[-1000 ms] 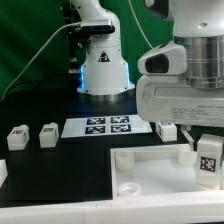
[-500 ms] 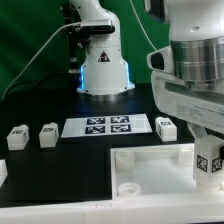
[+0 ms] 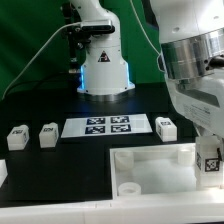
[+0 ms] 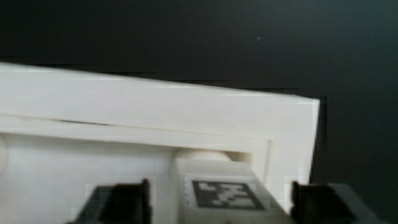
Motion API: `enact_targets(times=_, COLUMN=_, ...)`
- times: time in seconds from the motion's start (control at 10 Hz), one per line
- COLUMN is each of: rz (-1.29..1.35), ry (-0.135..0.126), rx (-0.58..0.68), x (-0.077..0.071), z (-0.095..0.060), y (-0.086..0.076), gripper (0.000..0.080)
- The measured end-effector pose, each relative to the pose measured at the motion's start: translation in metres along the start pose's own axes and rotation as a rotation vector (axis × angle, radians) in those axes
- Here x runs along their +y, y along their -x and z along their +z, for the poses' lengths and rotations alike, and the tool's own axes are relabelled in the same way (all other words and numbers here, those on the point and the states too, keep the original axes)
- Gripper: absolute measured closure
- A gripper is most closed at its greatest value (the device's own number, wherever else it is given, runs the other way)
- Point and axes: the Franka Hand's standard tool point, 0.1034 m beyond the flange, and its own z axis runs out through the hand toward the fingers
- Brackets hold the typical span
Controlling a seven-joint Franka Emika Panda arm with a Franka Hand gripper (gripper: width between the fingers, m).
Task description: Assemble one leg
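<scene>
My gripper [image 3: 208,150] is open around a leg [image 3: 210,163], a small white block with a black-and-white tag, at the exterior view's right edge. The leg stands in the right near corner of the white tray-like tabletop [image 3: 150,170]. In the wrist view the tagged leg [image 4: 221,192] sits between the two dark fingers [image 4: 121,205] of the gripper [image 4: 222,205], inside the tabletop's rim [image 4: 143,110].
Two more legs [image 3: 16,137] [image 3: 47,135] stand at the exterior view's left, and a third [image 3: 166,127] stands beside the marker board [image 3: 107,126]. The arm's white base [image 3: 103,70] stands behind the board.
The arm's body has shifted toward the exterior view's right; the leg has stayed in about the same place.
</scene>
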Motion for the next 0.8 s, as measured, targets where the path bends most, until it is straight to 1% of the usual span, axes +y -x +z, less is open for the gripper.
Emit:
enact_targets(times=0.1, rz=-0.002, ry=0.001, rx=0.0, x=0.0002, z=0.0001, y=0.0003, gripper=0.0267)
enact_targets(times=0.2, rz=-0.052, ry=0.03, rx=-0.01, x=0.0051, z=0.0011, y=0.0015, gripper=0.0187)
enact_targets(times=0.3, rz=-0.24, ry=0.064, rx=-0.011, x=0.0075, z=0.0005, y=-0.0018, gripper=0.0187)
enact_targets(times=0.4, rz=-0.41, ry=0.087, rx=-0.006, x=0.0058, z=-0.0013, y=-0.0053, gripper=0.0156)
enact_targets(times=0.5, rz=-0.526, ry=0.119, rx=0.003, x=0.0037, z=-0.0023, y=-0.0031, gripper=0.0156)
enact_targets(times=0.6, rz=-0.636, ry=0.116, rx=0.002, x=0.0019, z=-0.0021, y=-0.0033, gripper=0.0151)
enact_targets(times=0.8, rz=-0.815, ry=0.118, rx=-0.008, x=0.0023, z=-0.002, y=-0.0048, gripper=0.0151)
